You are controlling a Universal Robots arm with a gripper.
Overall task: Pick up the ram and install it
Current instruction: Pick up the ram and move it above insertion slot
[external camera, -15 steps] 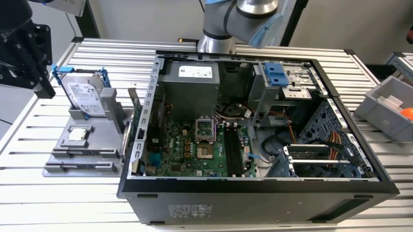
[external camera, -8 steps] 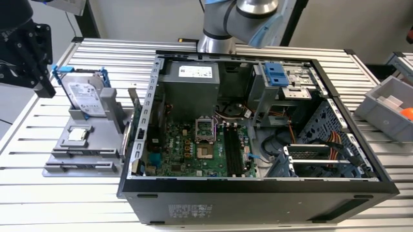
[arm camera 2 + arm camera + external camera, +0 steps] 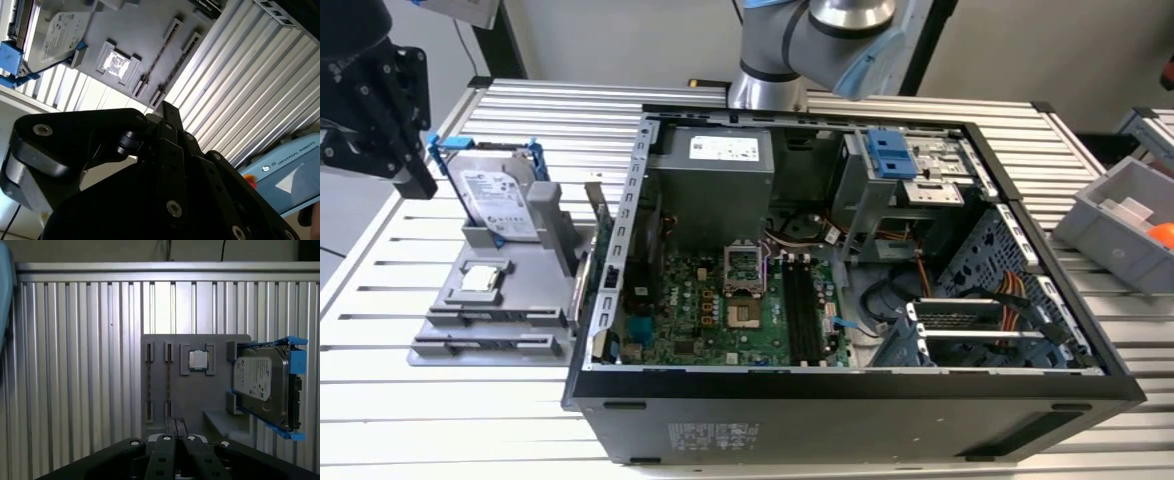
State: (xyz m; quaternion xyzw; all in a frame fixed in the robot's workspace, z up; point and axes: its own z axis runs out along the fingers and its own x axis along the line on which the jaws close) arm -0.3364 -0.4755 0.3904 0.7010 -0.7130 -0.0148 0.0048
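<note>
The slatted table (image 3: 454, 420) spreads under the claw and out past it on every side. The open case (image 3: 854, 405) lies on the table well apart from the claw, toward the exterior view's right. Its board (image 3: 707, 300) and black slots (image 3: 803, 305) face up, and no stick sits in those slots. The arm (image 3: 781, 45) rises at the case's far side in the exterior view. The grey tray (image 3: 192, 400) lies beyond the claw's fingertips, apart from them, flat on the table. The drive (image 3: 262, 385), in its blue frame, stands on edge in the tray, off to one side of the line the fingers point along. The claw (image 3: 175, 421) hangs over the tray with its two fingers drawn together tip to tip, and in both wrist views nothing shows between them. The ram (image 3: 169, 384) seems to be the thin dark strip seen edge-on between two pairs of brackets in the tray. It is almost straight ahead of the fingertips and not touched by them. A second bracketed groove runs just beside it, on the side away from the chip, and I cannot tell if that groove holds anything. The chip (image 3: 198, 360), small, square and silver, rests in its pocket between the ram and the drive.
</note>
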